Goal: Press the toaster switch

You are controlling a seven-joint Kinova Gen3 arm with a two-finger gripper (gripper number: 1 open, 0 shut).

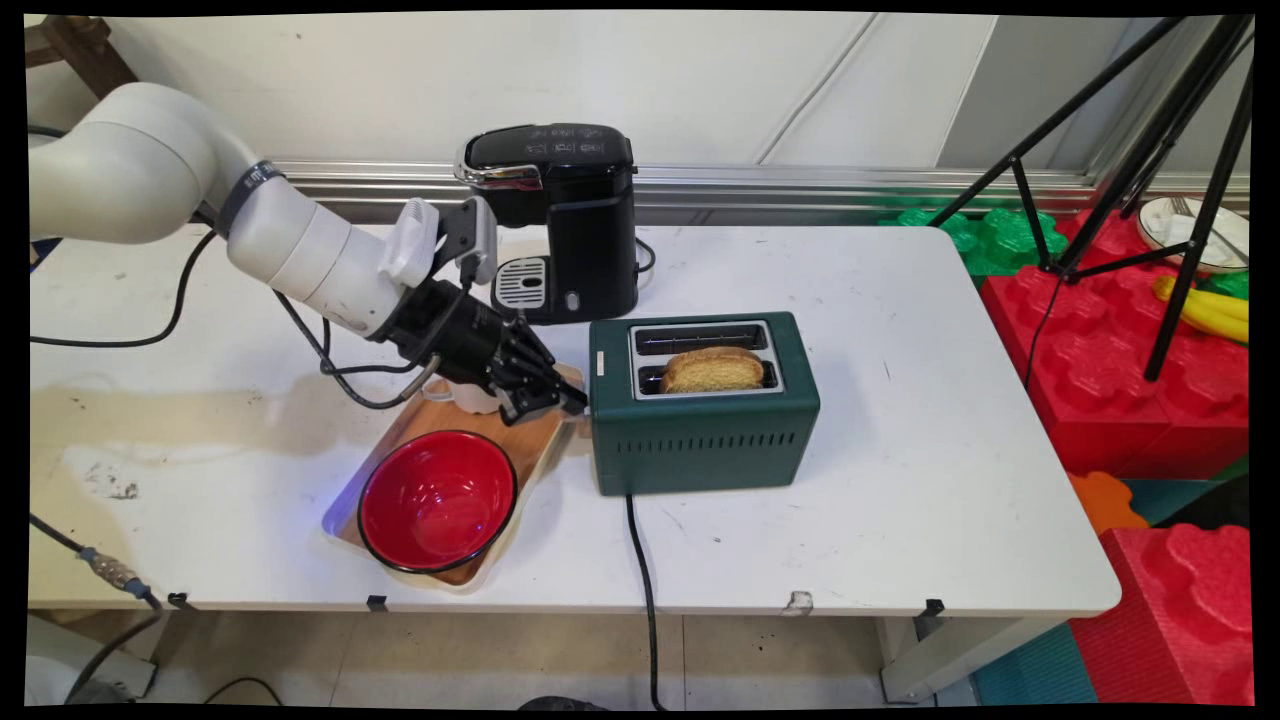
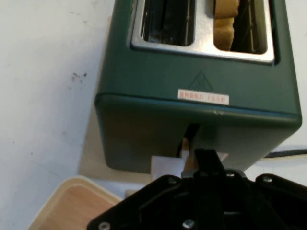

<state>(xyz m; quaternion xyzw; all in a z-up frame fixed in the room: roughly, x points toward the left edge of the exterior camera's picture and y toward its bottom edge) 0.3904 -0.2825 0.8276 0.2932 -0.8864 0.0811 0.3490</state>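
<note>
A dark green two-slot toaster (image 1: pixel 700 440) stands mid-table. A slice of toast (image 1: pixel 712 368) sticks up from its near slot, and the far slot is empty. My gripper (image 1: pixel 570 400) is shut, with its tips against the toaster's left end. In the hand view the toaster (image 2: pixel 192 72) fills the frame and the closed gripper (image 2: pixel 205 155) sits at the lever slot (image 2: pixel 191 132) low on its end face. The toast (image 2: pixel 225 24) shows in the right-hand slot. The lever itself is hidden behind the fingers.
A wooden tray (image 1: pixel 540 440) lies under my hand, bearing a red bowl (image 1: pixel 437 500) and a white cup (image 1: pixel 472 397). A black coffee machine (image 1: pixel 565 220) stands behind. The toaster's cord (image 1: pixel 645 580) runs off the front edge. A tripod (image 1: pixel 1150 150) and red foam blocks (image 1: pixel 1130 380) stand at the right.
</note>
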